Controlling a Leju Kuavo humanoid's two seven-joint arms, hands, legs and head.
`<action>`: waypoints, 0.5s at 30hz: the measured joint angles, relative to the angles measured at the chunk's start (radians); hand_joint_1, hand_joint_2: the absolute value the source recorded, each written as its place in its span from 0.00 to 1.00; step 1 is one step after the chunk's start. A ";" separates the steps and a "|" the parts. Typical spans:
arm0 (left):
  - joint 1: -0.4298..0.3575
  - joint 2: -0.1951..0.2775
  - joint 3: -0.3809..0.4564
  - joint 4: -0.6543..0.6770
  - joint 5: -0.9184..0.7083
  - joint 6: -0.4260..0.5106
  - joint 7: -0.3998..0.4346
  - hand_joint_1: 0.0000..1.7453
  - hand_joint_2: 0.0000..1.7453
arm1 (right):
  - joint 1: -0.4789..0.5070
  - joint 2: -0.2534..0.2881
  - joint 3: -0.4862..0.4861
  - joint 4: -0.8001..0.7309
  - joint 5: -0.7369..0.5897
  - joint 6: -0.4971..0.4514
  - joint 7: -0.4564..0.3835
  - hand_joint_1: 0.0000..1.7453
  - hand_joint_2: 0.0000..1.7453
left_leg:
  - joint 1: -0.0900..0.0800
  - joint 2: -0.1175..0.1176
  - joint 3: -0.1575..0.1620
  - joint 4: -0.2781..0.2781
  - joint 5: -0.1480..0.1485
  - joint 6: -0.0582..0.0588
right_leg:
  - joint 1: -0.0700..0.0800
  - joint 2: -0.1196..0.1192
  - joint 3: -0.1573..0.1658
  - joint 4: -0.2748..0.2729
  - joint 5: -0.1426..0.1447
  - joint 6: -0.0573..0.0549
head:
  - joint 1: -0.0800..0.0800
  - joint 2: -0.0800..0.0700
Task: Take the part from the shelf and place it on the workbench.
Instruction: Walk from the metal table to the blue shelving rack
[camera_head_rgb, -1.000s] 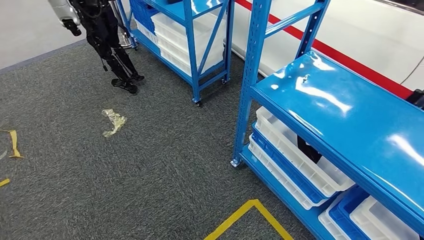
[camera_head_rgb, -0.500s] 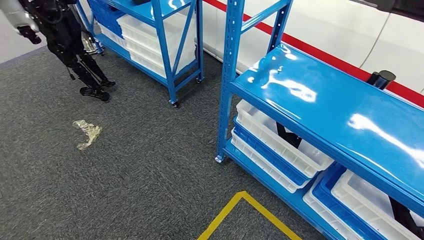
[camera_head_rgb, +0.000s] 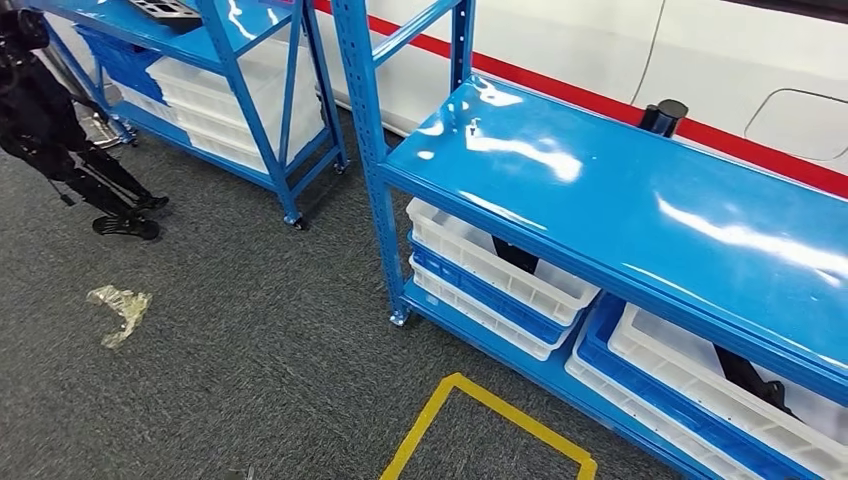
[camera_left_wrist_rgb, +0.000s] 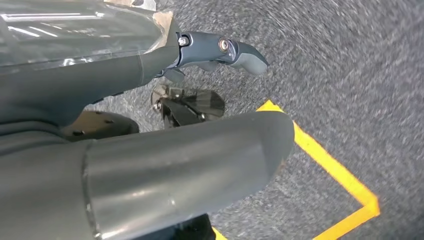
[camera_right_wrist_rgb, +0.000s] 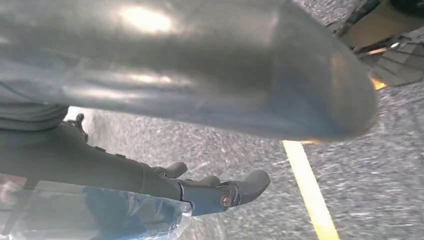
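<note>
The near blue shelf has a bare glossy top. White bins sit in blue trays on its lower levels. A black part lies in the left bin and another black part in the right bin. My left hand hangs over the carpet with its fingers stretched out and nothing in them. My right hand hangs the same way, holding nothing. Both hands are far below the shelf top, beside my own body.
A second blue shelf with stacked white bins stands at the back left. Another dark robot stands beside it. A crumpled plastic scrap lies on the grey carpet. Yellow floor tape marks a box before the near shelf.
The whole picture has slid left: my view has turned to the right, bringing more of the near shelf and its right-hand bins into sight. Nothing on the shelves has moved.
</note>
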 joint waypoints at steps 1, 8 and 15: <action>-0.002 0.000 -0.004 0.000 -0.004 0.000 0.003 0.00 0.00 | 0.002 -0.001 -0.002 0.000 0.001 0.000 0.000 0.00 0.00 | 0.000 -0.002 0.003 -0.013 0.021 0.002 | 0.001 0.014 0.001 0.001 0.001 0.000 | 0.000 0.000; -0.019 0.005 -0.022 0.000 -0.010 0.010 0.013 0.00 0.00 | 0.012 -0.002 -0.007 0.000 0.013 0.001 0.001 0.00 0.00 | -0.003 -0.056 0.124 -0.285 0.142 0.027 | 0.002 0.086 -0.015 0.001 0.011 0.028 | 0.001 0.000; -0.021 0.009 -0.031 0.001 -0.009 0.012 0.016 0.00 0.00 | 0.010 -0.006 -0.007 0.000 0.033 0.004 0.011 0.00 0.00 | -0.004 0.040 0.127 -0.303 0.154 0.051 | 0.004 -0.024 -0.163 0.292 -0.109 0.037 | 0.007 0.000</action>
